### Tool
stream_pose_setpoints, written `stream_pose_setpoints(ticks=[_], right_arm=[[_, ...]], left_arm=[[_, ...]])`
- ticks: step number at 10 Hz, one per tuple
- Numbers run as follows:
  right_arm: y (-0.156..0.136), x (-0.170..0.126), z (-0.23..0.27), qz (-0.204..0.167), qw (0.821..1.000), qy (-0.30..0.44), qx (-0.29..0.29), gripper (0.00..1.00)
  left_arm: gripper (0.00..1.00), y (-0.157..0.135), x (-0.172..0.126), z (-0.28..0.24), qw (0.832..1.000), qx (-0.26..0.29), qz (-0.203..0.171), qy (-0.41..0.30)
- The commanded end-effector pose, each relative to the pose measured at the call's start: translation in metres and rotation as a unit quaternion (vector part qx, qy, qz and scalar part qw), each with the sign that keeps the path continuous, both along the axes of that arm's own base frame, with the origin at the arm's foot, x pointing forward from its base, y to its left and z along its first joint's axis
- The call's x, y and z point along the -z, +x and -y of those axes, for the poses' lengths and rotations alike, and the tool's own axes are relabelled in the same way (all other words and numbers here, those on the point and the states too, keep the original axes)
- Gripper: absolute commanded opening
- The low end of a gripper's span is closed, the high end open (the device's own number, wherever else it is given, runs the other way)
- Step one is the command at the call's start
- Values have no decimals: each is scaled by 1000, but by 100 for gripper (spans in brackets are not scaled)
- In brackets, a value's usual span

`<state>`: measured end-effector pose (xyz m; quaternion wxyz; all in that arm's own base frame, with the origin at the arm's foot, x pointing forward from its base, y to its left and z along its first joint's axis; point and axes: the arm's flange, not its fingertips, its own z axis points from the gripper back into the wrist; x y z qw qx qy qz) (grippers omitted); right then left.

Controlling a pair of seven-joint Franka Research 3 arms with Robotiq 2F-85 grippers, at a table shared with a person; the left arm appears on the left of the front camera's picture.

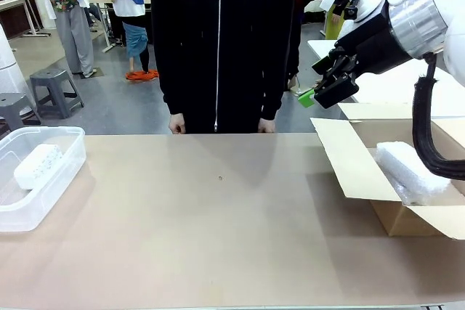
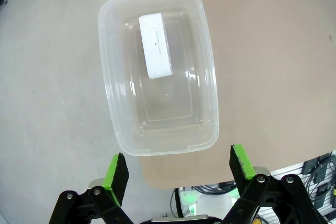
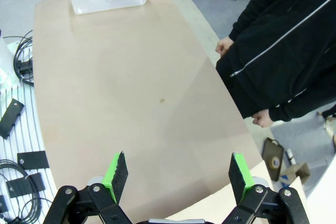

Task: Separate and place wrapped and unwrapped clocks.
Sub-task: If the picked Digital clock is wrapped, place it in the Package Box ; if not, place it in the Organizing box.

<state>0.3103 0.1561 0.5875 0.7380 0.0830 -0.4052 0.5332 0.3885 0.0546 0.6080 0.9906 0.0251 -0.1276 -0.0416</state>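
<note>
Lab: robot arm [image 1: 407,12], stools [image 1: 54,85], worktables.

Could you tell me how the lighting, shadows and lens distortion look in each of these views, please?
Front view: even indoor light, a soft shadow of the person on the table. Left wrist view: sharp, faint glare on the clear plastic bin. Right wrist view: wide-angle lens curves the table edge; the open right tool is in focus.

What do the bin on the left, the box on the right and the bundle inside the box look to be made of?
Bin: clear, glossy plastic; the white block shows through its wall. Box: brown corrugated cardboard, matte, flaps folded open. Bundle: whitish bubble wrap, judging by its pebbled, crinkly surface; what it covers is hidden.
</note>
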Motion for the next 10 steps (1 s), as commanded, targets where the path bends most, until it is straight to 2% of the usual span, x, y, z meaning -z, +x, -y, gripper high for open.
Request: stream_pose_setpoints(ticks=[1,10], right_arm=[[3,2,-1,1,1000,11,-5,100],[3,2,-1,1,1000,11,-5,100]], left_arm=[[100,-4,-6,-1,1000,0,11,1],[100,-4,-6,-1,1000,0,11,1]])
